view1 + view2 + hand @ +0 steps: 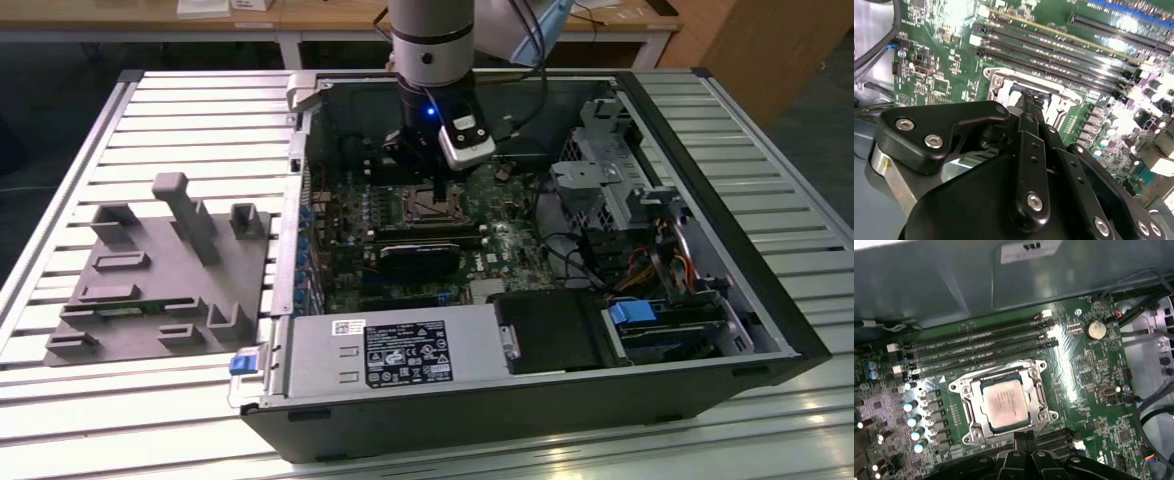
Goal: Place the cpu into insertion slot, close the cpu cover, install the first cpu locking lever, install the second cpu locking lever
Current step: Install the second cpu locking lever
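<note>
In the first wrist view the cpu [1004,402], a square chip with a silver-grey top, lies flat in the insertion slot [1040,366] on the green motherboard. The cpu cover [970,412], a silvery frame, lies down around the chip, which shows through its window. My gripper [1024,437] hangs just beside one edge of the socket, fingers together with nothing between them. In the second wrist view the gripper's tips [1030,97] reach down to the rim of the insertion slot [1019,82]. In the exterior view the gripper [424,178] stands right above the insertion slot [430,206] inside the open computer case.
Long black memory slots [979,347] run beside the socket, and a coin battery [1096,330] sits further off. A dark block [420,255], the power supply [387,350], cables [587,260] and a drive cage [601,180] crowd the case. A grey fixture [160,270] lies at the exterior view's left.
</note>
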Controlling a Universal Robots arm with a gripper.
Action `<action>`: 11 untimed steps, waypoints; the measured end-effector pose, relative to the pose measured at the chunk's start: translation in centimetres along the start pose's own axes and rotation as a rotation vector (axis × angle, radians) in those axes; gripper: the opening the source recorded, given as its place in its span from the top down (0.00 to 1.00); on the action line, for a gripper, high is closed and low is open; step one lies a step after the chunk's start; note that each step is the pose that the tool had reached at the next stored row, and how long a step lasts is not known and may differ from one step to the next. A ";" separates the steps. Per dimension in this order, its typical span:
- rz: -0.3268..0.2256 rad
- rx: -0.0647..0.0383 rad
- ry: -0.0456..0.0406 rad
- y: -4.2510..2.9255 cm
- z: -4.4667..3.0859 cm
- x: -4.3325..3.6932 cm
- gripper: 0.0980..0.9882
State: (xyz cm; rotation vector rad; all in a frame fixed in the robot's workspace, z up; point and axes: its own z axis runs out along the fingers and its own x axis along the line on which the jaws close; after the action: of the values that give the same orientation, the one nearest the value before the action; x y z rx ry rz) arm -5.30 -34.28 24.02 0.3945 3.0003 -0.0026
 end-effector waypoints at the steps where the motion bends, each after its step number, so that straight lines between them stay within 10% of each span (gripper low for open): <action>1: 0.000 -0.001 0.0005 -0.18 0.01 -0.05 1.00; 6: 0.002 -0.014 0.0080 -1.10 0.02 -0.29 1.00; 11: 0.003 -0.017 0.0455 -1.67 0.06 -0.44 1.00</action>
State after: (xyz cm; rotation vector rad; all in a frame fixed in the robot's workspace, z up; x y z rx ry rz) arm -5.31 -36.01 23.98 0.4028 3.0424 0.0322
